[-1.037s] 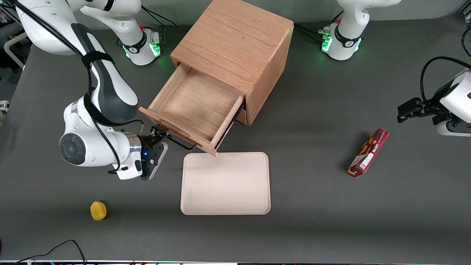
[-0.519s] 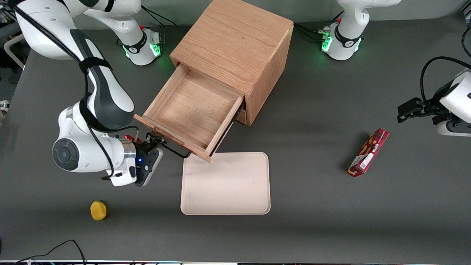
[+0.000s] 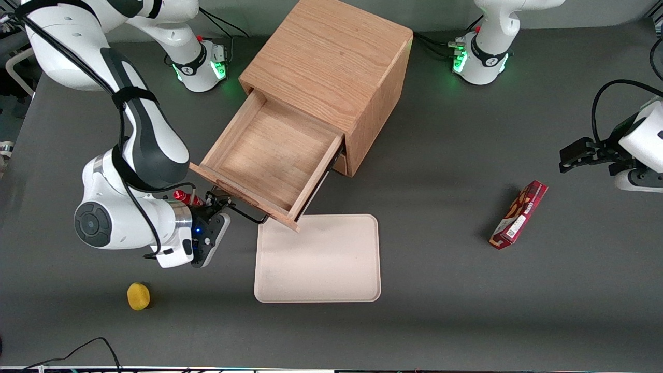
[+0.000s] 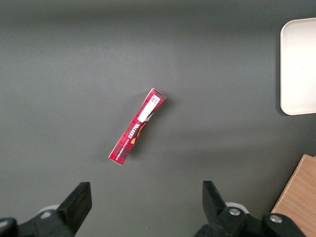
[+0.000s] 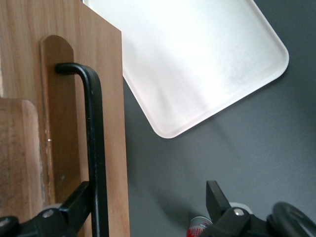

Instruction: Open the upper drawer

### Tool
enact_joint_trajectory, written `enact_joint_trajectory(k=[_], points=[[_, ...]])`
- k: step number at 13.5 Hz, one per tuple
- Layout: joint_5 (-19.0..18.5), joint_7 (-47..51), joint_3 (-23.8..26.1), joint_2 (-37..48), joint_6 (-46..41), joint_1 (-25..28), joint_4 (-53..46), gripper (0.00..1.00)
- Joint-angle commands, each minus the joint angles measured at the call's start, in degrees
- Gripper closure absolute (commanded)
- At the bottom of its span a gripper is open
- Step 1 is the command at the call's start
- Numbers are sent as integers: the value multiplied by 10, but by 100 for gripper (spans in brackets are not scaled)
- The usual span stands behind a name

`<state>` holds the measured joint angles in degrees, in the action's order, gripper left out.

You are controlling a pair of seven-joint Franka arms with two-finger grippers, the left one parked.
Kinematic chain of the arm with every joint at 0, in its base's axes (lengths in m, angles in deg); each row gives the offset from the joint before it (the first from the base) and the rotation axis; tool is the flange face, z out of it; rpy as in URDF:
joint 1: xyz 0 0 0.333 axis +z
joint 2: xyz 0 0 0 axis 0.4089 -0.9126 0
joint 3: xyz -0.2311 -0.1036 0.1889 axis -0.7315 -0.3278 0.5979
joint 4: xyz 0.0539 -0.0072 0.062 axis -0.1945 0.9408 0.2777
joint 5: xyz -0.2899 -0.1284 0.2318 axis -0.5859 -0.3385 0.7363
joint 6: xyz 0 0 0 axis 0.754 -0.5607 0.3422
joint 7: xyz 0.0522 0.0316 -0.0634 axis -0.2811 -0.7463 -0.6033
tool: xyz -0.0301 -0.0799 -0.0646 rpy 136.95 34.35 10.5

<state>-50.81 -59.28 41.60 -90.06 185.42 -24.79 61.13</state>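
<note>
The shallow light-wood upper drawer (image 3: 269,153) stands pulled well out of the oak cube cabinet (image 3: 331,62). The end effector (image 3: 220,199) sits released around its long black bar handle (image 5: 96,148) (one finger touching); withdrawing askew could snag the bar and nudge the drawer.

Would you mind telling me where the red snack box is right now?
The red snack box lies flat on the table toward the parked arm's end, well apart from the cream tray.
</note>
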Motion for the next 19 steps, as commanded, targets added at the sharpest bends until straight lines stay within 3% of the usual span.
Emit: enact_joint_trajectory(k=[1, 5, 10, 12, 14, 16, 19], points=[[-18, -6, -1, -8, -48, 4, -58, 0], [-13, 87, 1, 78, -112, 1, -70, 0], [-17, 380, -5, 173, -173, -5, -67, 0], [-24, 418, -29, 205, -191, -7, -60, 0], [-61, 478, -44, 232, -191, -8, -51, 0], [-61, 496, -53, 263, -224, -15, -27, 0], [-50, 493, -104, 330, -194, -15, 82, 0]])
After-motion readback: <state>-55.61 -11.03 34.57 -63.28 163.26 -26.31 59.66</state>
